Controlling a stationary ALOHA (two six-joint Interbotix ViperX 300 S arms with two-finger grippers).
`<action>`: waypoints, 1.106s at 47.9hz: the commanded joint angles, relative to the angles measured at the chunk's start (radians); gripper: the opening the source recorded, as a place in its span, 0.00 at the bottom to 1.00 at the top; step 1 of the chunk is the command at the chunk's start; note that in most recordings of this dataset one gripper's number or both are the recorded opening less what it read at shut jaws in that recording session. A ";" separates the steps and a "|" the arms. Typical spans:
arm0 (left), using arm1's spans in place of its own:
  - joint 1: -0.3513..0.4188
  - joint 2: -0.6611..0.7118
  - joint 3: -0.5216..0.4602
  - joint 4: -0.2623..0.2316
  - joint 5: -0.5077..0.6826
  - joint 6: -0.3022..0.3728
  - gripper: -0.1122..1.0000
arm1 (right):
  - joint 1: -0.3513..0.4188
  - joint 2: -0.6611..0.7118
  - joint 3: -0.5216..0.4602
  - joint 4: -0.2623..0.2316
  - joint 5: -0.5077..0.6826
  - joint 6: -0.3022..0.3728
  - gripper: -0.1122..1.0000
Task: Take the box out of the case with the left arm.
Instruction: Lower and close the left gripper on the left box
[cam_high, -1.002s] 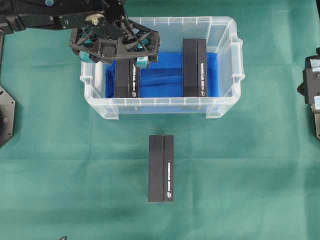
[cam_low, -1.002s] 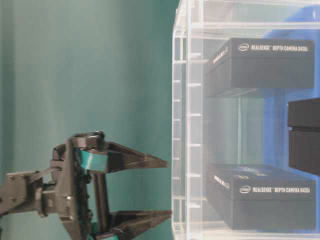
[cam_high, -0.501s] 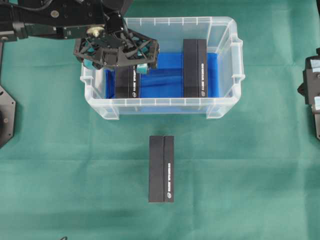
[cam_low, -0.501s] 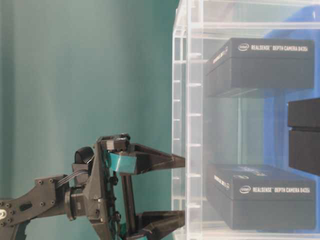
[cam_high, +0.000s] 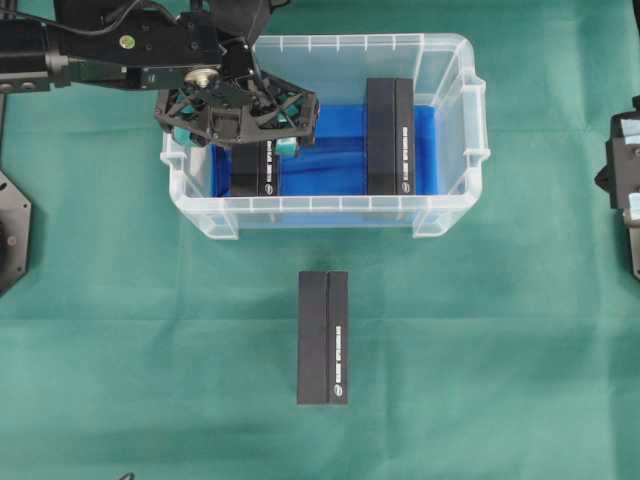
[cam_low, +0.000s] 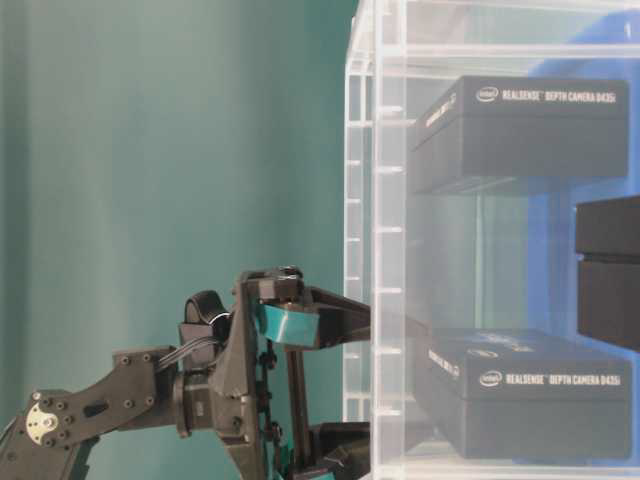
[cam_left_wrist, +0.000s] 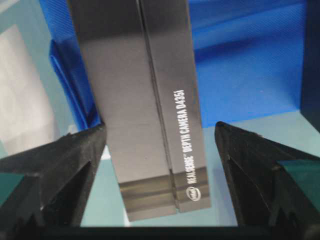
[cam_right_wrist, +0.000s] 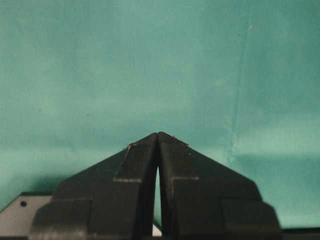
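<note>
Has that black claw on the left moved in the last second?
Yes. The left gripper has gone down into the case; in the table-level view its tips now reach past the clear wall, over the left box.

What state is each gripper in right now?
Left gripper: open, jaws either side of the left box in the case, not gripping.
Right gripper: shut, empty.

Green cloth (cam_high: 120, 330) covers whole work surface, faintly creased, matte. Even light, soft shadows. Table-level view: same green behind scene. No walls, floor, windows or furniture visible beyond cloth.
</note>
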 joint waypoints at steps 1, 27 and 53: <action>0.003 -0.006 0.000 0.005 -0.015 0.003 0.87 | -0.002 0.003 -0.020 -0.003 -0.002 0.002 0.16; 0.003 -0.003 0.044 0.005 -0.052 -0.002 0.87 | -0.002 0.003 -0.020 -0.002 -0.003 0.002 0.16; 0.005 -0.002 0.061 0.003 -0.052 -0.005 0.87 | -0.002 0.003 -0.023 -0.002 -0.005 0.002 0.17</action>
